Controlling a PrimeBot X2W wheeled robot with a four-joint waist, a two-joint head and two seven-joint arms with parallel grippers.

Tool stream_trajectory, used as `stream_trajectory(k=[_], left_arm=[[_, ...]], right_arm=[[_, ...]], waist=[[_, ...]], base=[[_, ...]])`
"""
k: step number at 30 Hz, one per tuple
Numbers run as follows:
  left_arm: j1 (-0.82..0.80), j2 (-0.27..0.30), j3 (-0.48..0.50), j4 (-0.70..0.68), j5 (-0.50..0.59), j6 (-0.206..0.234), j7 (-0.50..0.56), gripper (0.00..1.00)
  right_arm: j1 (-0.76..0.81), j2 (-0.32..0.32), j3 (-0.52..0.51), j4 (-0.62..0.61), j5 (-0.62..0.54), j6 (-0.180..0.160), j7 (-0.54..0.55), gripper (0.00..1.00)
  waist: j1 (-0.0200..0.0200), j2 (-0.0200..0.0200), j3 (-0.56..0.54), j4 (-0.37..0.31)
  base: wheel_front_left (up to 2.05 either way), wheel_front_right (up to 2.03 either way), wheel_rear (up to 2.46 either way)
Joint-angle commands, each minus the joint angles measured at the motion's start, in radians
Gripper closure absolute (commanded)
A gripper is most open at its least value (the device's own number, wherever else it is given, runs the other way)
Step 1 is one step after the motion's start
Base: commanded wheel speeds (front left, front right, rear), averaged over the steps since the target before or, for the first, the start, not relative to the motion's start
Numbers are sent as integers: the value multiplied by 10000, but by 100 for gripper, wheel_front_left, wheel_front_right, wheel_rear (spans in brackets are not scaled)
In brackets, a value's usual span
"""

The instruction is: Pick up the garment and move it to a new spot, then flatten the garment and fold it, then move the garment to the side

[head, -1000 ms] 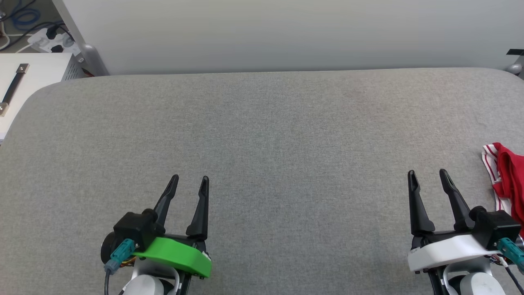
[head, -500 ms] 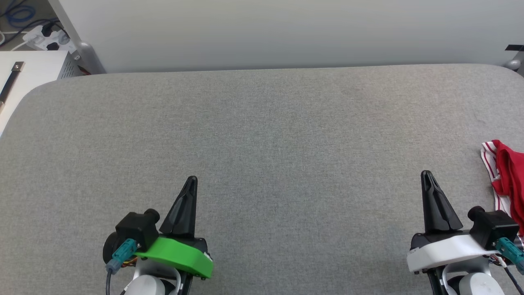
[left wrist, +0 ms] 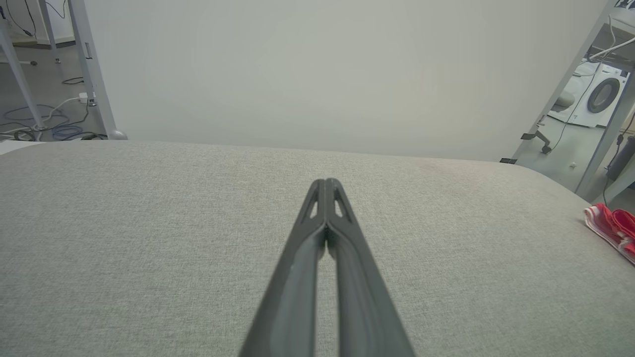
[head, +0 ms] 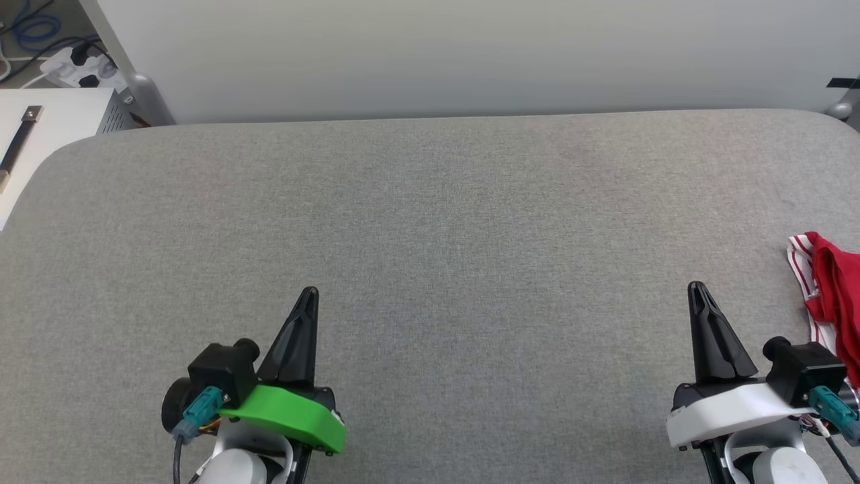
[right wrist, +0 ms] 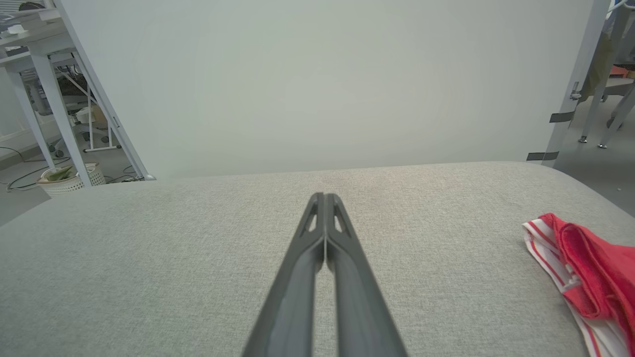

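The garment [head: 832, 289], red with red-and-white striped trim, lies crumpled at the right edge of the grey padded table [head: 430, 222], partly cut off by the frame. It also shows at the right of the right wrist view as the garment [right wrist: 590, 277] and far right in the left wrist view as the garment [left wrist: 612, 225]. My right gripper [head: 697, 289] is shut and empty, a short way left of the cloth. My left gripper [head: 309, 294] is shut and empty at the lower left, far from it. Both sets of fingers [left wrist: 325, 186] [right wrist: 324, 198] point toward the far wall.
A pale wall panel [head: 470, 54] stands behind the table's far edge. At the upper left are a white cabinet [head: 47, 121] with a dark handle and a power strip [head: 74, 67] with cables. A washing machine [left wrist: 598, 96] stands beyond the table's right side.
Both grippers went from open to shut, with nothing between the fingers. The arms and the garment stayed in place; the head view shifted slightly.
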Motion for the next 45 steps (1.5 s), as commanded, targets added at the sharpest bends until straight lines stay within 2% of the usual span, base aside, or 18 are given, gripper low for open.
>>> stream_trajectory(k=[1,45], left_arm=[[89,-47,57,-61,140,83,63,100],[306,-172,590,-567,1184,527,947,100]], right_arm=[[32,30,5,-61,-103,-1,71,100],[112,117,-7,-273,-796,-5,942,100]], waist=[[1,0,-10,1],[1,0,-300,19]], base=[[0,0,0],[0,0,0]])
